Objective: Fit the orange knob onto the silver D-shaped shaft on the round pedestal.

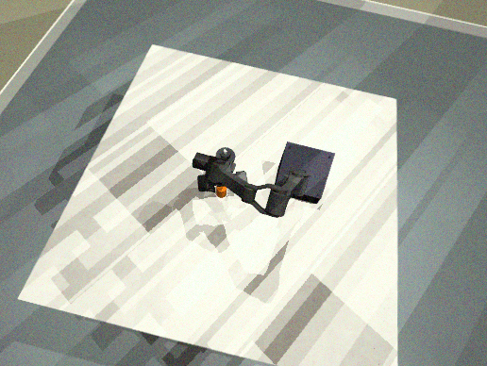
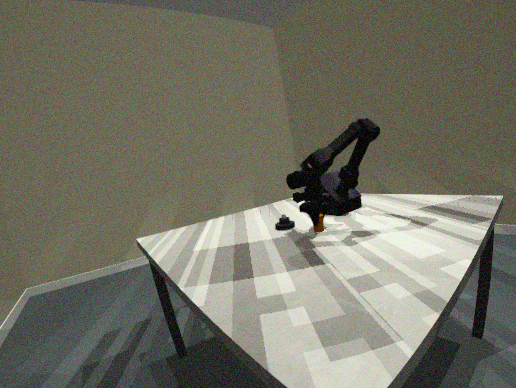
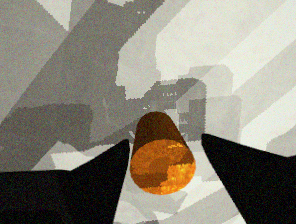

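Note:
The orange knob stands upright on the table, away from the pedestal. My gripper is open around it, one finger on each side. In the wrist view a gap shows between the knob and the right finger, and a thinner one at the left finger. The knob's top faces the wrist camera and its hole is hidden underneath. The dark round pedestal stands beside the gripper, with its short shaft bare. The shaft's flat side is too small to make out.
The arm's dark base plate lies to the right in the top view. The arm reaches from it over the white table, close beside the pedestal. Patchy shadows cross the table top.

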Controlling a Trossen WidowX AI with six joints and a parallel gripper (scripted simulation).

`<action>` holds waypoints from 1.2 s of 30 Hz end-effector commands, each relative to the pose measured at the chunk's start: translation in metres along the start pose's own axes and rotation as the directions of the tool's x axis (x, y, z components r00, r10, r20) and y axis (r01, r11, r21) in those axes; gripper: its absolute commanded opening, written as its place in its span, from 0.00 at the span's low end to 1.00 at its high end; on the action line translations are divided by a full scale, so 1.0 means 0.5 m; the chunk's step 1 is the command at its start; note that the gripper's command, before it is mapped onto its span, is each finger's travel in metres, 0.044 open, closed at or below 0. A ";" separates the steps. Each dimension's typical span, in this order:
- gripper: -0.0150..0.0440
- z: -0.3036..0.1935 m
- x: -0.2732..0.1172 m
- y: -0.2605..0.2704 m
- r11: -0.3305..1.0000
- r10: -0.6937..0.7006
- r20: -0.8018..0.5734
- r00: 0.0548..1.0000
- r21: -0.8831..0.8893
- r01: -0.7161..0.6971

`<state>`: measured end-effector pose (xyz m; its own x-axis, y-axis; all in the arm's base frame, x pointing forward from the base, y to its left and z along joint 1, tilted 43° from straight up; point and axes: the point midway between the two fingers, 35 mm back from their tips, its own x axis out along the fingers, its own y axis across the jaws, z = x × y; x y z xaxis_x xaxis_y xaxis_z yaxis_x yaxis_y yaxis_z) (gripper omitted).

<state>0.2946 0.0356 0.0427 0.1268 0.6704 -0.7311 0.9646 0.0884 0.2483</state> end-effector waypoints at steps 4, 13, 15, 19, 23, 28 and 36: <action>1.00 0.000 -0.128 0.004 1.000 0.029 0.012 0.999 -0.007 -0.029; 1.00 0.001 -0.107 0.005 1.000 0.030 0.012 0.999 -0.008 -0.030; 1.00 0.001 -0.098 0.005 1.000 0.030 0.011 0.999 -0.008 -0.030; 1.00 0.001 -0.090 0.006 1.000 0.030 0.012 0.999 -0.008 -0.030; 1.00 0.003 -0.077 0.007 1.000 0.030 0.013 0.999 -0.008 -0.030; 1.00 0.004 -0.060 0.009 1.000 0.030 0.013 0.999 -0.008 -0.029; 1.00 0.004 -0.034 0.010 1.000 0.030 0.013 0.999 -0.008 -0.030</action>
<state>0.2978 0.0190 0.0597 0.1598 0.6597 -0.7343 0.9573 0.0781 0.2785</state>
